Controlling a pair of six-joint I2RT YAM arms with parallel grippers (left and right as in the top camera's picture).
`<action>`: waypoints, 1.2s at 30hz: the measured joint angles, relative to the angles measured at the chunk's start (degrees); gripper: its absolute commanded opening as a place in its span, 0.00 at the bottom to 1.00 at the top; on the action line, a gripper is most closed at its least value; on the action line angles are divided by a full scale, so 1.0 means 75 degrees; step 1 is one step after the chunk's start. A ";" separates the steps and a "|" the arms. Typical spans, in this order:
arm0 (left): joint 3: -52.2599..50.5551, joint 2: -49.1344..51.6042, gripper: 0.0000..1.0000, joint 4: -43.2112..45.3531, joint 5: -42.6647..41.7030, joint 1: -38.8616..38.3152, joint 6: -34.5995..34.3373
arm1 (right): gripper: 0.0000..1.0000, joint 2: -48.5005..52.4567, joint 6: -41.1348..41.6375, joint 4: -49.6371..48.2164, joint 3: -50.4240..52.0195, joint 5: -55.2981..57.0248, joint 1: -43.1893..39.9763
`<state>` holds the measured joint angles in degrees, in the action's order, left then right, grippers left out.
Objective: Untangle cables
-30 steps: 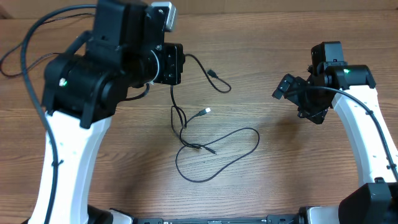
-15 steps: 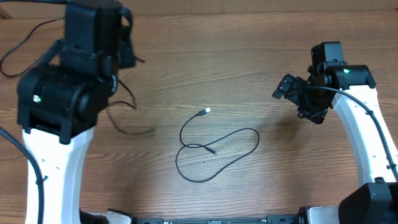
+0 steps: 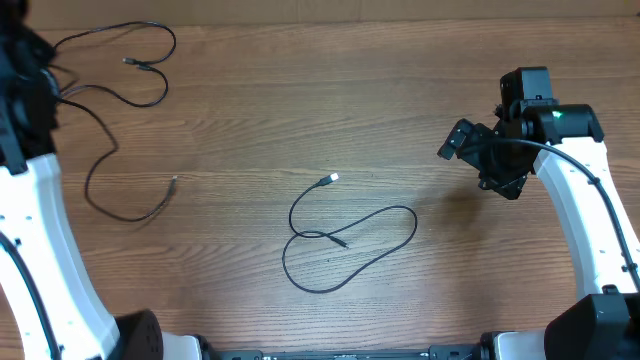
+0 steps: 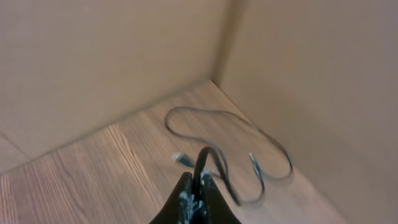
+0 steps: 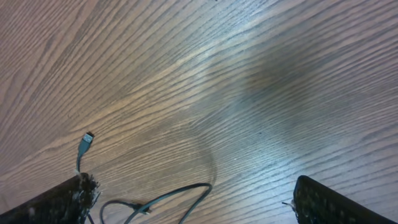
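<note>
Brown wood-grain table (image 3: 300, 100) carries a thin black looped cable (image 3: 320, 236) at centre and a second thin black cable (image 3: 117, 140) sprawled far left, well apart.

The overhead camera looks straight down on the wooden table (image 3: 300, 100) from far enough to take in both arms, with the left arm (image 3: 40, 230) at the left edge and the right arm (image 3: 590, 210) at the right. The left wrist camera looks at a low slant past the left gripper (image 4: 198, 186), closed on a third cable (image 4: 204, 155), toward a corner of cardboard walls (image 4: 93, 56). That cable also shows overhead. The right wrist camera faces down, close above the wood, with the right gripper (image 5: 193, 190) spread to the 2 lower corners. It shares the centre cable (image 3: 318, 237) and its plug (image 3: 330, 179) with the overhead view.
</note>
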<state>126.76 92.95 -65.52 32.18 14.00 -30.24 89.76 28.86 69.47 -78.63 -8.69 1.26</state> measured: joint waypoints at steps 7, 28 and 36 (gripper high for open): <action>0.0000 0.1023 0.04 0.1139 -0.0854 0.1262 -0.0425 | 1.00 0.0000 0.0000 0.0003 0.0000 -0.0003 0.0000; -0.0256 0.1711 0.04 -0.1763 -0.6368 0.1489 0.4508 | 1.00 0.0000 0.0000 0.0000 0.0000 0.0000 0.0003; -0.1393 0.1760 0.04 -0.1475 -0.6053 0.1807 0.3835 | 1.00 0.0000 -0.0003 0.0000 0.0000 0.0000 0.0000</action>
<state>116.31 106.15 -76.58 -13.21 27.55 -1.48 89.76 28.84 69.47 -78.63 -8.69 1.26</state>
